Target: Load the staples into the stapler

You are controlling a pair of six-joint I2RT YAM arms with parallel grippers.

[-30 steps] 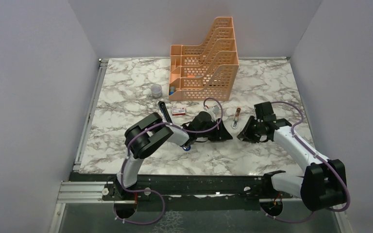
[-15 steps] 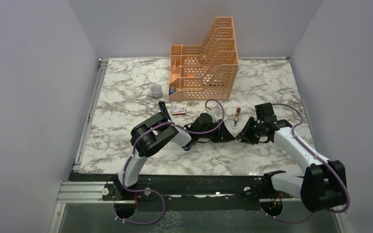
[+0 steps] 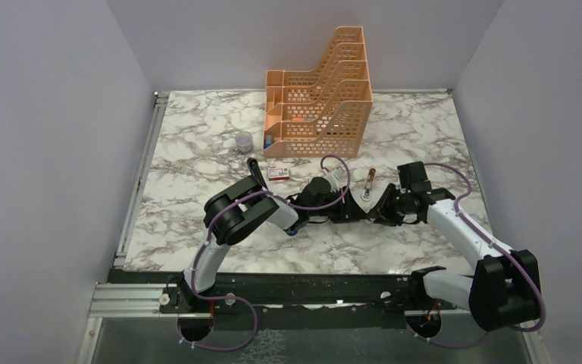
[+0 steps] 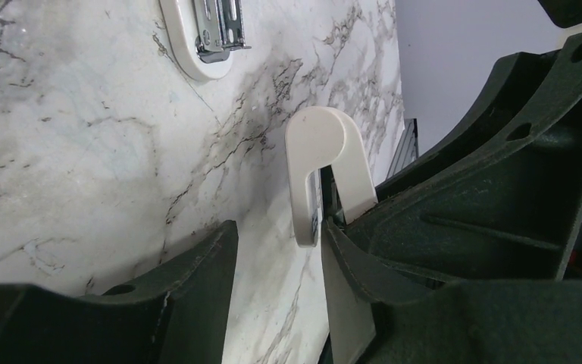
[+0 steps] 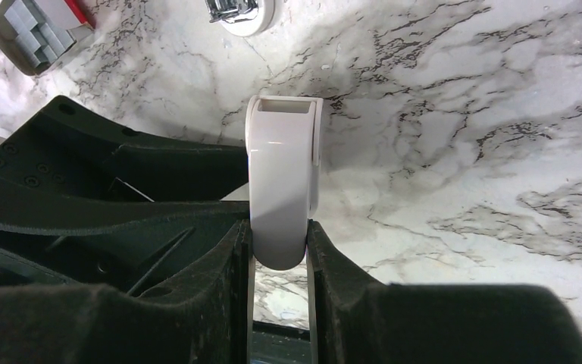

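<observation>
Right wrist view shows my right gripper (image 5: pixel 280 231) clamped on a white oblong piece (image 5: pixel 283 167), which stands up between the pads over the marble table (image 5: pixel 485 114). My left gripper (image 4: pixel 276 235) meets it nose to nose near the middle of the table. Its jaws are apart, with the white piece just beside one finger (image 4: pixel 356 254) and bare marble showing in the gap on the other side. The staples (image 5: pixel 34 29) lie as grey strips in their tray at the upper left of the right wrist view, well apart from both grippers. From above, the red-and-white box (image 3: pixel 278 174) sits near the front of the orange file rack (image 3: pixel 326 83). The stapler (image 3: pixel 255 170) is, I think, the white piece in my right gripper.
</observation>
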